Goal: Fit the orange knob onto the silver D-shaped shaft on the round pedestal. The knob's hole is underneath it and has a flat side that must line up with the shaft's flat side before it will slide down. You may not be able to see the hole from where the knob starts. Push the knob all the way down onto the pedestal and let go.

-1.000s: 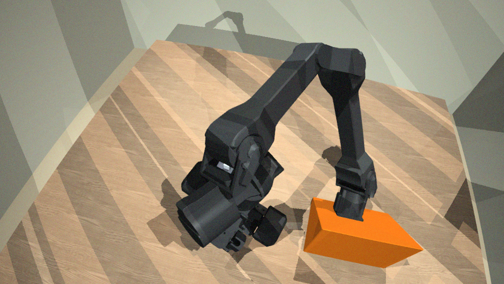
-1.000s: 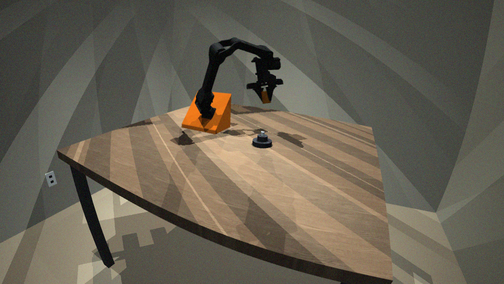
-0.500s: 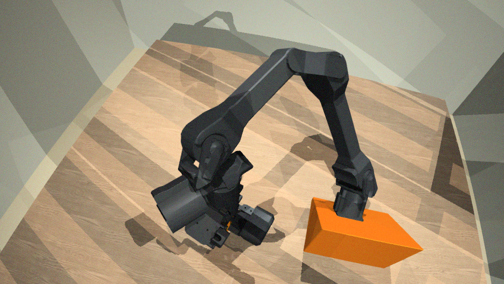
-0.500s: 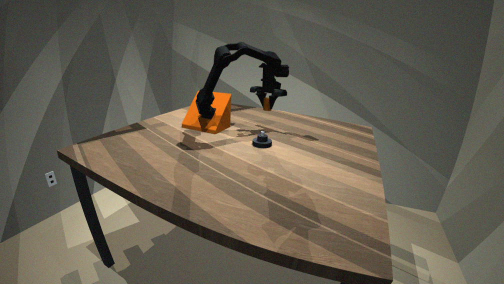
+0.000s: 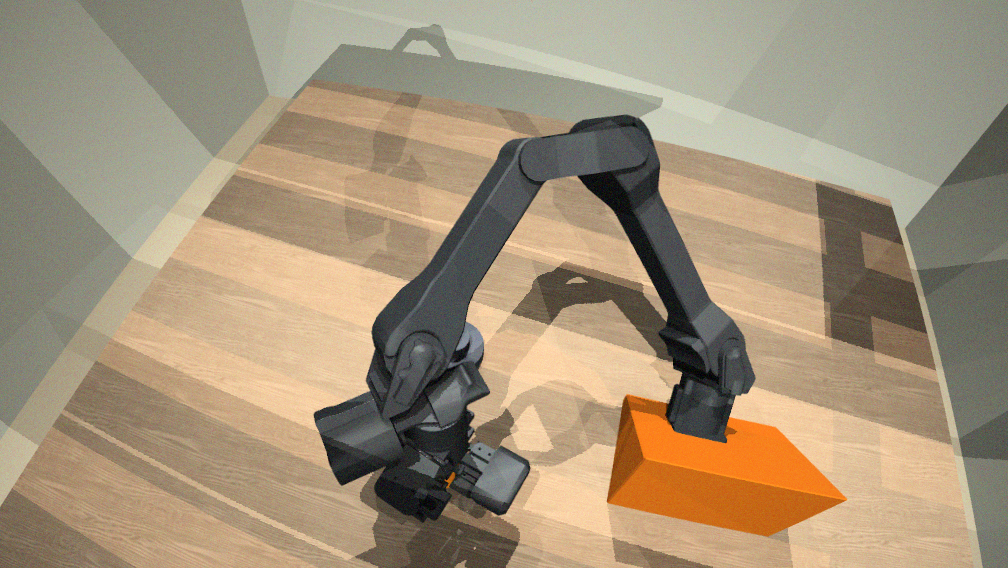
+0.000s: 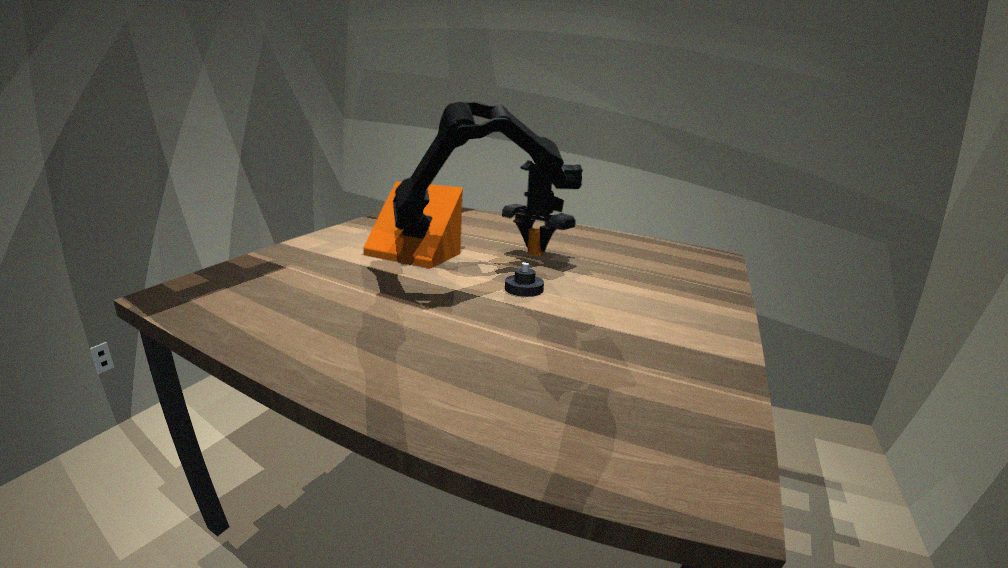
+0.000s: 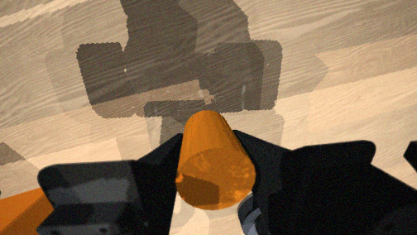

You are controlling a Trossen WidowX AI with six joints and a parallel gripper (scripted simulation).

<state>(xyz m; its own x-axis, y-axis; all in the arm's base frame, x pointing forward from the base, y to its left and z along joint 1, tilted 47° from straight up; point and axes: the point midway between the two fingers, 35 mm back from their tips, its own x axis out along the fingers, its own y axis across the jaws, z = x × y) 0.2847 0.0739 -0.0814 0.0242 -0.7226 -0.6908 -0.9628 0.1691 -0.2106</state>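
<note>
And there was the six-joint arm (image 5: 486,218) (image 6: 521,134), arched high, its shoulder end on the orange wedge-shaped block (image 5: 719,486) (image 6: 445,211) (image 7: 21,211), left of and beyond the round pedestal (image 5: 474,345) (image 6: 524,285) (image 7: 246,208) in the exterior view. Its wrist dropped steeply, and the parallel-jaw gripper (image 5: 450,481) (image 6: 535,243) (image 7: 207,136) pointed down beyond the pedestal, pinching the orange knob (image 5: 450,480) (image 6: 535,242) (image 7: 215,165) between both fingers. The knob hung upright, apart from the pedestal (its underside, hole included, was hidden from every camera!). Atop the pedestal, the silver shaft (image 6: 524,267) stood bare.
</note>
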